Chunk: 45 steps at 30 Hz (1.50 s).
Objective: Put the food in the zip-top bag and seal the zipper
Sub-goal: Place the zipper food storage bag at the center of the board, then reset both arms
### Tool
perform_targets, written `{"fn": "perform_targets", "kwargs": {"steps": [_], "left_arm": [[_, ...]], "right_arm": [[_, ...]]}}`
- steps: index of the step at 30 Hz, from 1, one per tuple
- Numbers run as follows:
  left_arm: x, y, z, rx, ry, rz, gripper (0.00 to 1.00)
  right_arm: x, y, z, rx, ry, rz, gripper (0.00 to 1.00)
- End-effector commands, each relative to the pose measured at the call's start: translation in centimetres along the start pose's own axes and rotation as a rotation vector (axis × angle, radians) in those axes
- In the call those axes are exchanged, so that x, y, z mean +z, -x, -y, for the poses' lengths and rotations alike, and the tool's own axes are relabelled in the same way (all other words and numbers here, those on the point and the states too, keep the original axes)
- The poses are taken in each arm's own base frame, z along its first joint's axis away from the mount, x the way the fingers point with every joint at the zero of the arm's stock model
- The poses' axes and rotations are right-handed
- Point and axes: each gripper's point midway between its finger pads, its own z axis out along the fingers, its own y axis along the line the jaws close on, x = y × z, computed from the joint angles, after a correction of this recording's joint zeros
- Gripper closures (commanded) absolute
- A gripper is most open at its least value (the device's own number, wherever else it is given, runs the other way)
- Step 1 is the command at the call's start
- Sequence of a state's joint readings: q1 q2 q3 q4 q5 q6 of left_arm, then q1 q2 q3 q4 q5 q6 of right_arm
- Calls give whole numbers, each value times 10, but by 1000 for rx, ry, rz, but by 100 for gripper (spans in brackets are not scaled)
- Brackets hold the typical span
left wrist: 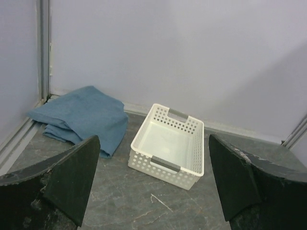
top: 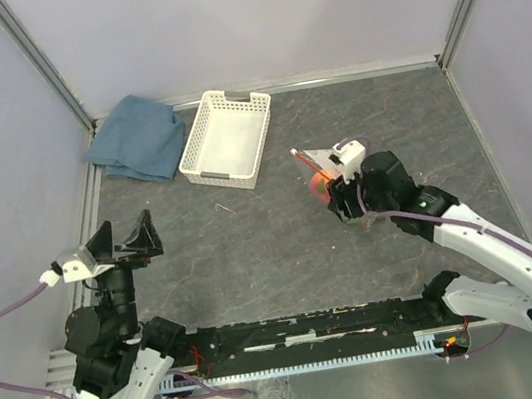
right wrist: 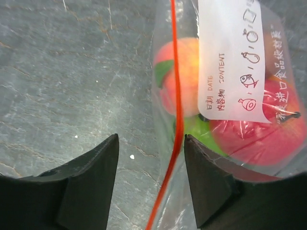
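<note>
Grey marbled tabletop [top: 274,249]: risks snagging crinkly clear bag's [right wrist: 283,72] thin orange-red zipper [right wrist: 176,96] between parted right gripper [right wrist: 151,141] jaws, pulling it open; left gripper [left wrist: 153,141] wide apart.

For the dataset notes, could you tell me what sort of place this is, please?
Likely an enclosed robot-lab test cell: plain pale wall panels in metal framing surround a grey stone-patterned tabletop, with a white-and-black left robot arm and right robot arm mounted at its near edge.
</note>
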State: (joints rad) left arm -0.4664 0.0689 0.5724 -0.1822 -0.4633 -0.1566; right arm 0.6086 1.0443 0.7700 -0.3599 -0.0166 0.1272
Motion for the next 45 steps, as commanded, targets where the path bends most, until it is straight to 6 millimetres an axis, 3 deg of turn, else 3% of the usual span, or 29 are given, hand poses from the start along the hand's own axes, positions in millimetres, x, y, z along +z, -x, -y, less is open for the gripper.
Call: {"fn": "perform_targets", "kwargs": {"steps": [1, 3, 5, 12, 20, 26, 45], "left_arm": [[-8, 24, -5, -84, 23, 70, 0], [-11, 27, -3, -85, 14, 52, 0], [-12, 27, -2, -89, 8, 39, 0], [-18, 31, 3, -85, -38, 56, 0], [-17, 29, 2, -82, -28, 53, 0], [-17, 28, 2, -69, -35, 51, 0], [-14, 20, 6, -39, -58, 44, 0]], "right_arm": [[-32, 38, -4, 23, 10, 146, 32], [-47, 43, 5, 23, -41, 179, 26], [-64, 44, 15, 22, -101, 211, 1], [-126, 30, 71, 80, -417, 339, 1], [-151, -3, 111, 294, -648, 531, 1], [-150, -14, 117, 317, -673, 589, 1], [-144, -15, 118, 298, -668, 616, 1]]}}
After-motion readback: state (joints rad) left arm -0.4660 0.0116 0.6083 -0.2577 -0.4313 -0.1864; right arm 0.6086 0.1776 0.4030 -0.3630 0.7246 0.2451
